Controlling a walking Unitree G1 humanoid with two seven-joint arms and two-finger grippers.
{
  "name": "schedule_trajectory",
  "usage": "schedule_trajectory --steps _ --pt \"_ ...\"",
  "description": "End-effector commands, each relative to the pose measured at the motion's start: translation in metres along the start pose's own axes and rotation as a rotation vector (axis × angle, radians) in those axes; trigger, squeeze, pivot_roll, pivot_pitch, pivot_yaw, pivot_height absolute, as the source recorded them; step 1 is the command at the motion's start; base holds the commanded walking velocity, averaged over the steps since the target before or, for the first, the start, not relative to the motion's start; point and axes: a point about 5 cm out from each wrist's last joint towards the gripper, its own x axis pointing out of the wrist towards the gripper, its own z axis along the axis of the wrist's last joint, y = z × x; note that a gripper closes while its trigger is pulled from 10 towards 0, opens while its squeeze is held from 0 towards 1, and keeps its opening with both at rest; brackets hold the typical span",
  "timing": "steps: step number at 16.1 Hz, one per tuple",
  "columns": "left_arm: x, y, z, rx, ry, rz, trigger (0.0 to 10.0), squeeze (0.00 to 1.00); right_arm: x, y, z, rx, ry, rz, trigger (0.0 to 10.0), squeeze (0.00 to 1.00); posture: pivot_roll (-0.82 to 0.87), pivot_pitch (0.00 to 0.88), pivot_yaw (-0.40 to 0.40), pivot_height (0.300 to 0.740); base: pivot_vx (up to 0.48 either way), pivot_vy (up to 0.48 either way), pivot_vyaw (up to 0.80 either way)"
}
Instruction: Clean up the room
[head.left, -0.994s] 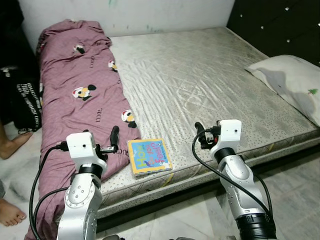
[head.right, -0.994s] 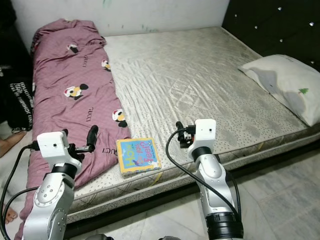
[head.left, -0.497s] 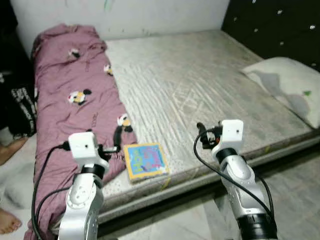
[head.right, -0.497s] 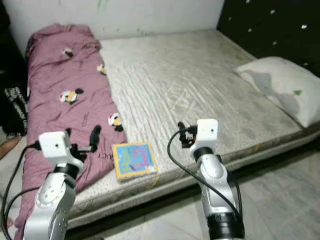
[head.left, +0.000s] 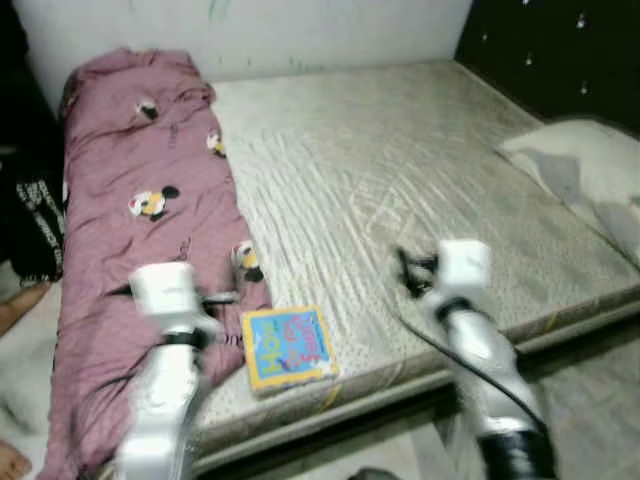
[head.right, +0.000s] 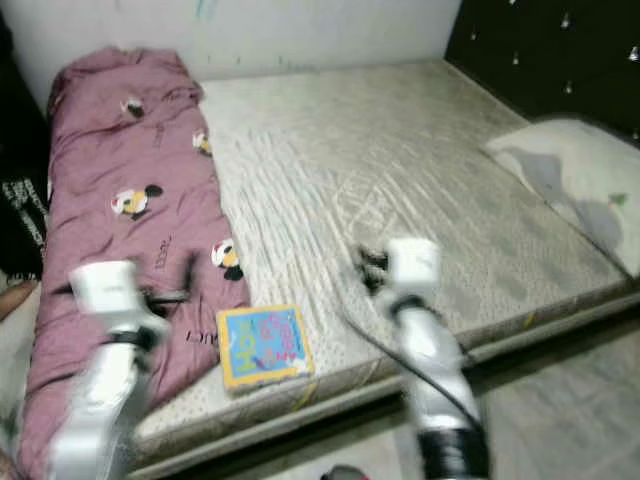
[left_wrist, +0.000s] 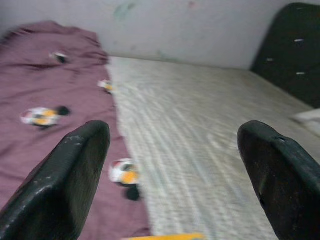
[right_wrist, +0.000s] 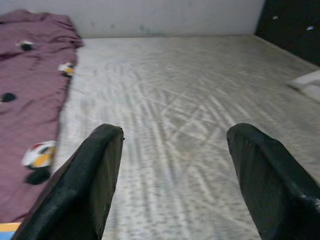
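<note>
Both head views are blurred. Nearest, the two silver arms reach forward over the bed's near edge. The left tool (left_wrist: 172, 175) is held over the near part of the purple blanket (head.left: 130, 200), its two black fingers (left_wrist: 65, 180) spread wide with nothing between them. The right tool (right_wrist: 172, 175) hangs above the bare mattress (head.left: 400, 170), its fingers (right_wrist: 85, 185) likewise parted and empty.

Between the two arms, close to the mattress's front edge, a children's book (head.left: 288, 348) with a yellow border and blue cover lies flat, just beside the blanket's edge.

The blanket, printed with small cartoon figures, stretches in a long rumpled strip along the robot's left side of the bed up to the wall (head.left: 330, 30). To the right, a white pillow (head.left: 590, 170) rests by the dark tufted headboard (head.left: 560, 50). At the far left a person's bare foot (head.left: 20, 305) shows on the floor.
</note>
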Motion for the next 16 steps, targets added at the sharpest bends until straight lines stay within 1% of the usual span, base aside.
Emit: schedule_trajectory --steps 1,4,8,16 --pt "-0.0040 0.0124 -0.0007 0.026 0.011 0.045 10.0 0.00 0.0032 0.0103 0.0060 0.011 -0.024 0.025 10.0 0.00 -0.03 0.062 -0.024 0.740 0.000 0.000 0.00" --pt "-0.0050 0.0147 -0.0017 0.011 0.014 0.061 10.0 0.00 0.0026 0.0103 0.0052 0.012 -0.022 0.023 10.0 0.00 -0.03 0.062 -0.021 0.740 0.000 0.000 0.00" --pt "-0.0065 0.0185 -0.0038 0.016 0.032 0.095 10.0 0.00 0.0014 0.0093 0.0045 0.012 -0.020 0.020 10.0 0.00 -0.03 0.066 -0.021 0.740 0.000 0.000 0.00" --pt "-0.0056 0.0173 -0.0034 0.017 0.039 0.085 10.0 0.00 0.0011 0.0101 0.0060 0.016 -0.029 0.024 10.0 0.00 -0.03 0.075 -0.020 0.740 0.000 0.000 0.00"
